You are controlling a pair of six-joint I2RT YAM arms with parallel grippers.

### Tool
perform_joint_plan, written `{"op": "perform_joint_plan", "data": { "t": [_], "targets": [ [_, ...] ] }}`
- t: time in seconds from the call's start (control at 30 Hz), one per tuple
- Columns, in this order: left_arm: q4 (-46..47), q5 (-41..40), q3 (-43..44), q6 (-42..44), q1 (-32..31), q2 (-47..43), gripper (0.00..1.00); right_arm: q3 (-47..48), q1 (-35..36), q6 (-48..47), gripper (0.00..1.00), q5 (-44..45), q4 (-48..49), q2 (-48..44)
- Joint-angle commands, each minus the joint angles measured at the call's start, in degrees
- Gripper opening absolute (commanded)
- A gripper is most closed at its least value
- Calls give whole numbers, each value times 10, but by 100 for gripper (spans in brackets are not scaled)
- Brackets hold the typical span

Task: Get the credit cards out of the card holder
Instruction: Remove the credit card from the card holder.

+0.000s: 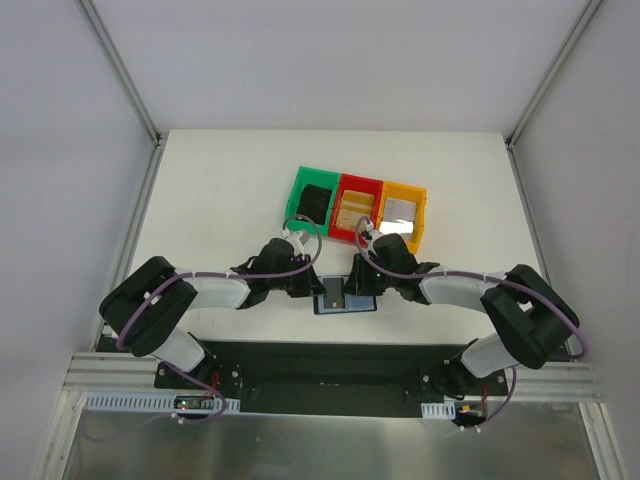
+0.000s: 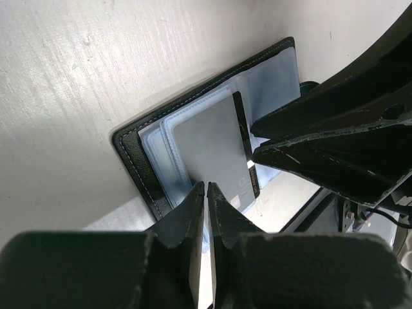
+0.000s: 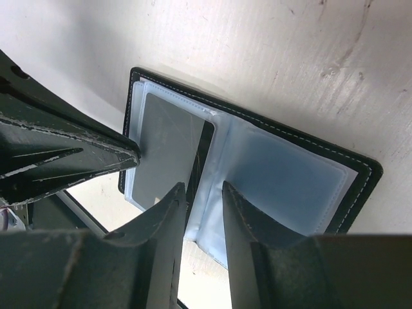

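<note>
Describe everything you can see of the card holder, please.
The card holder lies open and flat on the white table, at its near edge, between the two grippers. Its cover looks like black leather with pale stitching along the rim. Inside are clear, blue-grey plastic sleeves; one holds a grey card with a dark stripe. The left gripper, nearly shut, and the right gripper, open, reach onto the sleeves; firm contact is unclear.

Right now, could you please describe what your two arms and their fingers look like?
The left arm and right arm have chunky black joints joined by white links, each trailed by a purple cable. The fingers are matte black wedges tapering to points, with scuffed, pale-worn edges.
</note>
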Motion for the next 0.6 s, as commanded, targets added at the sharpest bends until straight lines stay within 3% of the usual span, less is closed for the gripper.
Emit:
{"op": "perform_joint_plan", "data": {
  "t": [0.0, 0.23, 0.57],
  "targets": [
    [4, -12, -5, 3, -4, -4, 6, -5, -3, 7, 33, -7, 22, -6],
    [2, -12, -5, 4, -4, -45, 20, -6, -3, 6, 36, -7, 22, -9],
    [-9, -15, 2, 2, -4, -15, 17, -3, -4, 9, 38, -13, 21, -13]
  ]
}}
